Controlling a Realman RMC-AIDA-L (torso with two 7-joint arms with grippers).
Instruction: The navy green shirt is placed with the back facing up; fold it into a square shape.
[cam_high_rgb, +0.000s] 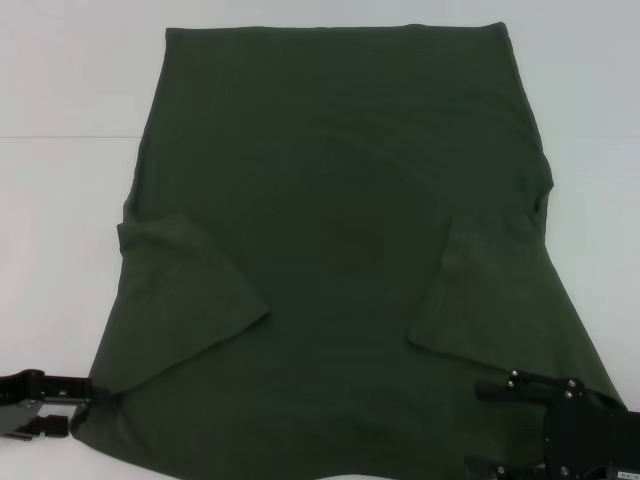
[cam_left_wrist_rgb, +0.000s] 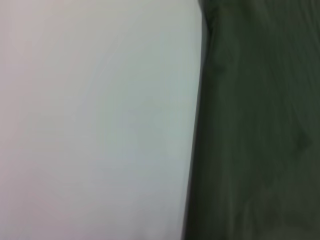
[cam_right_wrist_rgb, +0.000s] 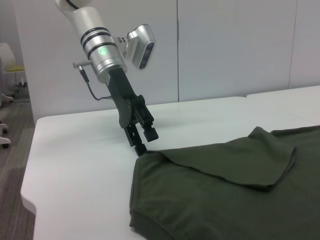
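The shirt (cam_high_rgb: 340, 200) lies flat on the white bench (cam_high_rgb: 60, 200), plain side up. Both short sleeves are folded in onto the body, and the hem is at the far end. The left claw (cam_right_wrist_rgb: 141, 148) is at the near left corner of the shirt, tips down on the cloth edge where the fabric lifts a little; it is open at that corner. The right claw (cam_high_rgb: 520, 425) is over the shirt's near right corner, and it is wide open.

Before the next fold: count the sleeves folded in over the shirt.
2. Left sleeve lies folded over the navy green shirt near the left tool; right sleeve near the right tool.
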